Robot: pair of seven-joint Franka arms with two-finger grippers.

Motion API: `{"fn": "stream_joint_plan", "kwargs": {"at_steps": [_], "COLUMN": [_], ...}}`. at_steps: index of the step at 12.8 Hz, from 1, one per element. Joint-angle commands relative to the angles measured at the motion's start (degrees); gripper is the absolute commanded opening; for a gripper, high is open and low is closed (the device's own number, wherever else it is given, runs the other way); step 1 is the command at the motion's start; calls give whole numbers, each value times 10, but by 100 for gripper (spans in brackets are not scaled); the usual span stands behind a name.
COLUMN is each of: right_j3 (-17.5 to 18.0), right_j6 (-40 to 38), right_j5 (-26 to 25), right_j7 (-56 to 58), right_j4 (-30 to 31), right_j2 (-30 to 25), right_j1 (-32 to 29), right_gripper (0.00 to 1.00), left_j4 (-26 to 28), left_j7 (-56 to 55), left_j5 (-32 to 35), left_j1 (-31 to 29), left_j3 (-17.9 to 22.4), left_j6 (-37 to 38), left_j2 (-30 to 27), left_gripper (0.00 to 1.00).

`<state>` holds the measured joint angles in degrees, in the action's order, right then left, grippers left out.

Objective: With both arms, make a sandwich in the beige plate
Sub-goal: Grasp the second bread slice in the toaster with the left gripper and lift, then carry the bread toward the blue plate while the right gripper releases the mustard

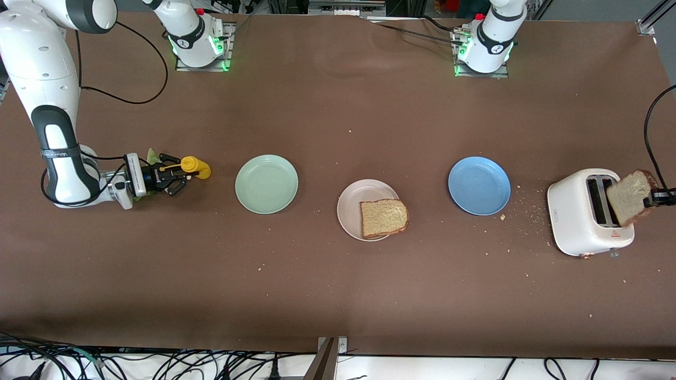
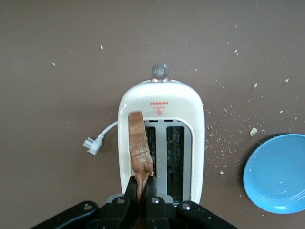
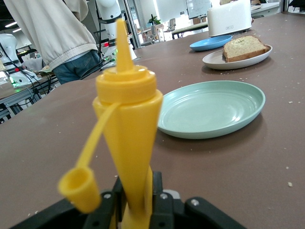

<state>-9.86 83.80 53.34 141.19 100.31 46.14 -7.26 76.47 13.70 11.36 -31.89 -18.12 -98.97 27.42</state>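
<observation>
Broadly, brown worktop runs the full width, with everything strung in one row between the two arms, so each arm has its own supply at its own end.

Toaster, white, two slots, sits at the left arm's end. Both slots look empty in the left wrist view. Crumbs are scattered between it and the blue plate.

Three plates in line: blue nearest the toaster, beige plate in the middle, green plate toward the right arm's end. The middle spot likely lets both arms reach the beige plate.

First bread slice lies flat on the beige plate, its corner overhanging the rim on the toaster side. Base layer is set; filling and top are not yet on.

Second bread slice hangs over the toaster, pinched by its crust in the left tool, jaws closed on it. Held on edge, as it would come out of a slot.

Mustard bottle, yellow, cap hanging off its strap, stands between the jaws of the right tool, low at the right arm's end. Cannot tell whether the jaws press it or stand loose.

Lettuce, a green scrap beside that tool, mostly hidden.
</observation>
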Motion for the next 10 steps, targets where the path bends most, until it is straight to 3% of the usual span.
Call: {"fn": "stream_joint_plan", "kwargs": {"at_steps": [1,2,3,6,8,10], "right_j3": [6,5,1,-17,-41,-64], "right_j6": [-4,-4,-5,-7,-7,-8], "right_j5": [9,8,6,-9,-33,-59], "right_j7": [-3,-12,-19,-41,-78,-108], "right_j4": [-11,-11,-11,-23,-44,-79], "right_j2": [9,9,9,9,8,7], "right_j1": [-10,-11,-15,-24,-25,-25], "right_gripper": [77,91,97,98,98,98], "left_j4": [-3,-3,-3,-3,3,4], "left_j7": [7,6,6,-8,-41,-66], "left_j5": [5,6,8,-23,-127,-183], "left_j1": [8,10,10,10,17,43], "left_j3": [-16,-35,-52,-117,-120,-120], "left_j6": [13,14,16,25,42,43], "left_j2": [-47,-61,-72,-75,-55,-24], "left_gripper": [0,0,0,0,0,0]}}
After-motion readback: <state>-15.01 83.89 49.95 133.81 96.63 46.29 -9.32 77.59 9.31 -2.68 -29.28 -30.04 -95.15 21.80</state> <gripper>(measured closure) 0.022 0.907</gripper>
